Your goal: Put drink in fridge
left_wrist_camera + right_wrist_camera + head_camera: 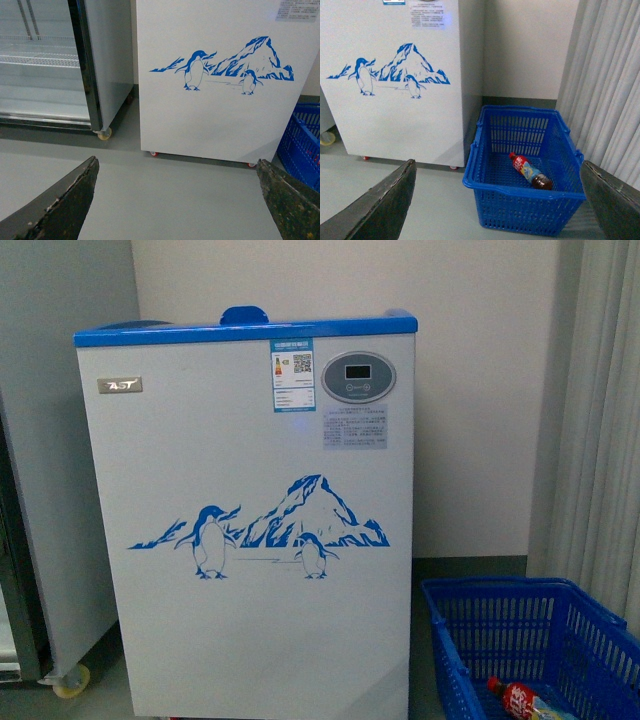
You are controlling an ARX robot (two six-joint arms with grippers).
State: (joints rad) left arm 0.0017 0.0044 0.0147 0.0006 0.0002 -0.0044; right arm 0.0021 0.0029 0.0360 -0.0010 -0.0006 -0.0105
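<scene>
Drink lies flat in basket beside fridge, task seems unstarted; left claw and right claw gape apart, empty, probably ready for grasping

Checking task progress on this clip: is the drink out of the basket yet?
No, the drink lies on its side on the floor of the basket.

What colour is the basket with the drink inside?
The basket is blue, clearest in the right wrist view.
</scene>
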